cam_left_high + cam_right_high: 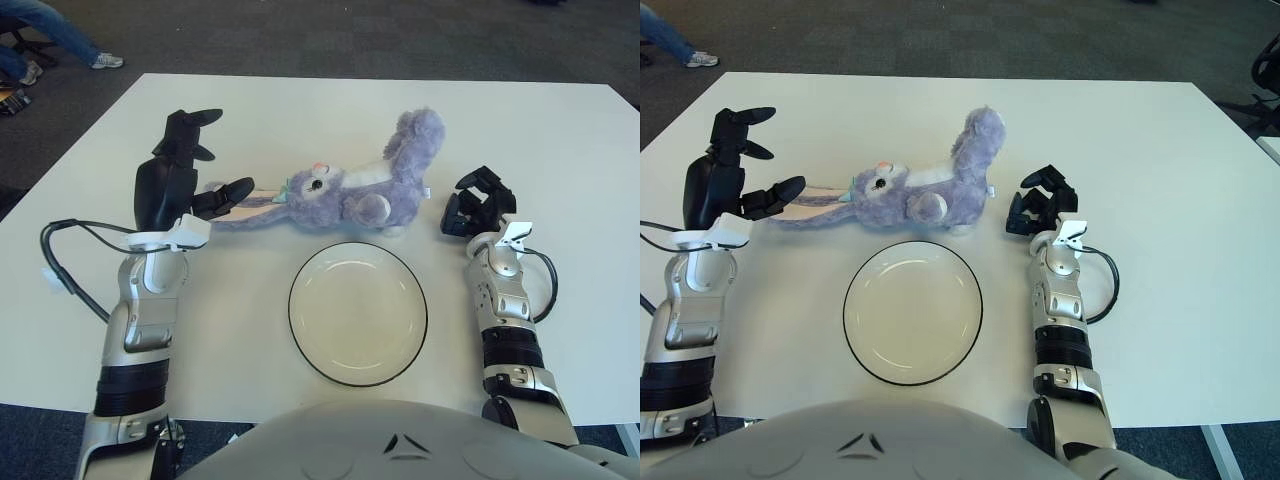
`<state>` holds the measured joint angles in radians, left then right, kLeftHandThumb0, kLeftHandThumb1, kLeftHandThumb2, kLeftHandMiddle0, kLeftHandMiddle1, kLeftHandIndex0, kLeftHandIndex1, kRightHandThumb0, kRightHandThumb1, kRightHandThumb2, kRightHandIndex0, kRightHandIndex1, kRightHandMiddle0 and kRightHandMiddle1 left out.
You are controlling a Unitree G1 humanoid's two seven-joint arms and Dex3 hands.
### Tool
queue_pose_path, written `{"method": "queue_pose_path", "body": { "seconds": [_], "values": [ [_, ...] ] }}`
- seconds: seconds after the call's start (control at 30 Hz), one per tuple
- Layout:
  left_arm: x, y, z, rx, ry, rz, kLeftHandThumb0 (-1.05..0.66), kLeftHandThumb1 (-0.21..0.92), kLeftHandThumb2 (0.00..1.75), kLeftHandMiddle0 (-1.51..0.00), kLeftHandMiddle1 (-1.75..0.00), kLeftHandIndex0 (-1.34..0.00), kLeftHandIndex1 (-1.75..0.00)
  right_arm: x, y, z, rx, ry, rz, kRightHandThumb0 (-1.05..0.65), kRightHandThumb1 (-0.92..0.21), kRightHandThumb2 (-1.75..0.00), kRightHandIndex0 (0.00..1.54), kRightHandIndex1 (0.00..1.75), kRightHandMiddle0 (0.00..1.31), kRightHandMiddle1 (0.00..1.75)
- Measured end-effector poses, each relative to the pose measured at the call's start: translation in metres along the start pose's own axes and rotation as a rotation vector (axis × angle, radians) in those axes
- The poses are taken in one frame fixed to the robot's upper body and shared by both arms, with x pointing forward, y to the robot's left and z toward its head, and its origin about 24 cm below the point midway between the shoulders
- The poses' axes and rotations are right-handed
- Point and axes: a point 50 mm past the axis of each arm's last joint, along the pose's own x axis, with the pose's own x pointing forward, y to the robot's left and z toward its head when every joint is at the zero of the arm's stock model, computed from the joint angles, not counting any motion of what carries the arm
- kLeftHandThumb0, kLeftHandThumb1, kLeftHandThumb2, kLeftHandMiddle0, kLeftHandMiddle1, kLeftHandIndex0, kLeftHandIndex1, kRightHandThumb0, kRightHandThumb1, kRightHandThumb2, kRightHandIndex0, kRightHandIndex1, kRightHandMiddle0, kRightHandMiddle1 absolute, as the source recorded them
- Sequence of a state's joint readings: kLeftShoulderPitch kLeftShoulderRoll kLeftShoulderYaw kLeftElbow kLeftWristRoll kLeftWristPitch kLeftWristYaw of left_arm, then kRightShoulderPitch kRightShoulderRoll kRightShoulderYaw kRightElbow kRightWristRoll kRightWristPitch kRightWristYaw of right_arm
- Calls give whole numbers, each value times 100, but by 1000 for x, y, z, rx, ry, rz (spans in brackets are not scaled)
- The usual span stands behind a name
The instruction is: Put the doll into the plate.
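A purple plush doll [350, 190] lies on its side on the white table, just beyond the plate, with its fluffy tail up at the right and its long ears stretched out to the left. The white plate [357, 312] with a dark rim sits empty in front of me at the centre. My left hand [190, 170] is raised at the left end of the doll, fingers spread, thumb close to the ear tips and holding nothing. My right hand [474, 203] shows to the right of the doll, fingers curled, apart from it.
The white table [520, 130] extends well beyond the doll on all sides. A person's legs [50, 30] show on the dark floor past the far left corner.
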<state>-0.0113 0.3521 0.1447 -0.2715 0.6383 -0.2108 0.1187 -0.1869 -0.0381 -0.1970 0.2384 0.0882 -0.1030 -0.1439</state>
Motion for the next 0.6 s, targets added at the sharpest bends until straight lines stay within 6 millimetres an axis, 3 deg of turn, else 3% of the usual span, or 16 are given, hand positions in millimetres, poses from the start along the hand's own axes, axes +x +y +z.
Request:
{"method": "queue_pose_path", "body": {
  "seconds": [0.17,0.3,0.47,0.6],
  "values": [
    [9,2,6,92,-63,-42,-94,88,27,-25,-62,0,-32,0,1,1,2,9,-5,-1,9,-173,93,175,76,159],
    [18,4,10,142,-117,-67,-95,88,26,-27,-58,0,-22,0,2,1,5,14,-4,-1,9,-172,92,175,76,158],
    [26,3,16,191,-177,-116,-101,91,24,-22,-132,0,-8,0,3,2,6,21,-2,-2,9,-171,92,175,77,156],
    [30,-1,18,208,-202,-176,-104,92,26,-21,-161,0,-2,-1,3,2,6,24,-4,-2,8,-170,92,175,78,154]
  ]
}}
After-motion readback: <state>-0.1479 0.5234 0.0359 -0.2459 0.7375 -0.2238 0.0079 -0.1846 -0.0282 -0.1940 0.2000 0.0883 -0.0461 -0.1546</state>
